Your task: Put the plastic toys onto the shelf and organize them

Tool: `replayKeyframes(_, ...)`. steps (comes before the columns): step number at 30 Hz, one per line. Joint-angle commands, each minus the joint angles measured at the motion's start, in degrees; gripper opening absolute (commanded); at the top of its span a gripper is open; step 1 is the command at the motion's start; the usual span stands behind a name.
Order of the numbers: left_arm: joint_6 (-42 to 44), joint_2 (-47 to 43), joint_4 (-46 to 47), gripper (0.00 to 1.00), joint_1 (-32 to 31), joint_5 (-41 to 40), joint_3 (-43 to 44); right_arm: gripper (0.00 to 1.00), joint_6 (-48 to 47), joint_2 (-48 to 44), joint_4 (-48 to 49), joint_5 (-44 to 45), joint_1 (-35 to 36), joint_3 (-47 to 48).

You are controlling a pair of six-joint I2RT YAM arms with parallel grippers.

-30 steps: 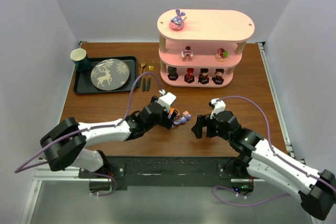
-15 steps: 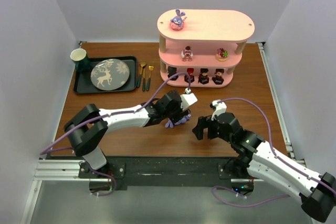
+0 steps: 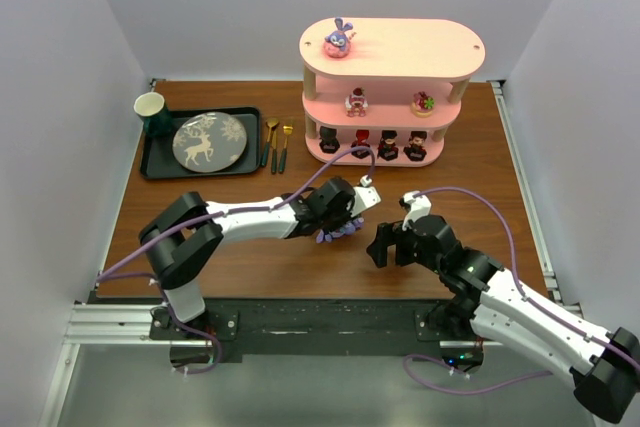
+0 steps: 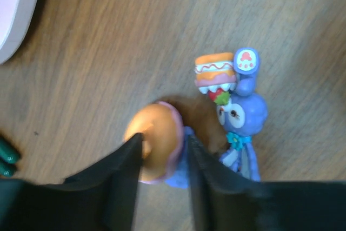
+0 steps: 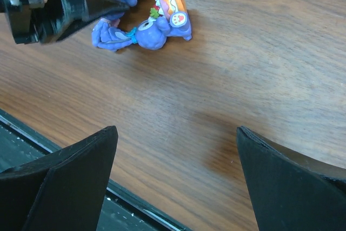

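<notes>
Two purple-blue bunny toys lie together on the wooden table in front of the shelf (image 3: 392, 52). My left gripper (image 4: 165, 150) has come down on the orange-topped one (image 4: 159, 133), with a finger touching each side, and that toy still rests on the table. The other bunny (image 4: 240, 114), which carries a burger, lies just to its right (image 5: 148, 33). To the right of both, my right gripper (image 3: 377, 244) stands wide open and holds nothing (image 5: 175, 131). On the shelf, a purple toy (image 3: 338, 41) sits on top, two small ones (image 3: 356, 102) stand on the middle tier and several dark ones (image 3: 387, 145) on the bottom.
A black tray (image 3: 195, 169) at the back left holds a deer-patterned plate (image 3: 209, 140) and a green cup (image 3: 151, 112). Gold spoons (image 3: 278, 137) lie between the tray and the shelf. The table's near edge and black rail (image 5: 32, 139) run just below my right gripper.
My left arm has reached right over the bunny toys, and its jaws have narrowed onto the orange-topped one. The right arm has barely moved.
</notes>
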Motion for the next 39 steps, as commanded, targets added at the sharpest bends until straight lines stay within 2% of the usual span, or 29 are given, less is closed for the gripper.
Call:
replayKeyframes(1,0.01,0.17,-0.67,0.29,-0.02,-1.85,2.04,0.94,0.42,0.06,1.51,-0.40,0.22,-0.54)
replayKeyframes(5,-1.48,-2.02,-0.15,0.13,-0.02,-2.55,1.52,0.94,0.42,0.23,1.96,-1.01,0.22,-0.54)
replayKeyframes(10,-5.78,-5.10,0.21,0.00,0.51,-5.19,0.46,0.94,0.25,0.50,2.48,-1.89,0.22,-0.54)
replayKeyframes(13,-10.86,-7.82,0.21,0.00,2.52,-4.76,-0.42,0.94,-0.63,0.49,3.27,-3.99,0.22,-0.54)
replayKeyframes(16,-19.29,-12.91,1.25,0.00,7.16,-0.02,-2.44,0.93,-2.47,0.32,5.64,-5.67,0.22,-1.15)
replayKeyframes(17,-21.50,-14.49,1.87,0.00,8.75,4.95,-3.31,0.93,-3.00,0.32,6.43,-8.19,0.31,-1.24)
replayKeyframes(21,-31.09,-23.27,4.77,0.00,15.61,15.62,-9.02,0.93,-7.03,0.14,12.39,-13.66,0.31,-1.68)
replayKeyframes(26,-41.55,-26.99,3.90,0.00,23.44,31.52,-11.49,0.94,-12.66,0.58,19.87,-17.44,0.48,-1.68)
replayKeyframes(31,-51.29,-29.01,7.84,0.00,28.89,45.75,-15.88,0.95,-20.66,3.83,30.94,-21.75,0.66,-2.29)
replayKeyframes(36,-61.76,-31.02,16.01,0.00,30.83,51.75,-20.53,0.96,-27.08,7.87,37.63,-24.04,1.01,0.59)
replayKeyframes(39,-72.12,-32.69,24.70,0.00,31.62,54.48,-24.92,0.96,-29.44,11.39,40.18,-27.20,1.10,2.79)
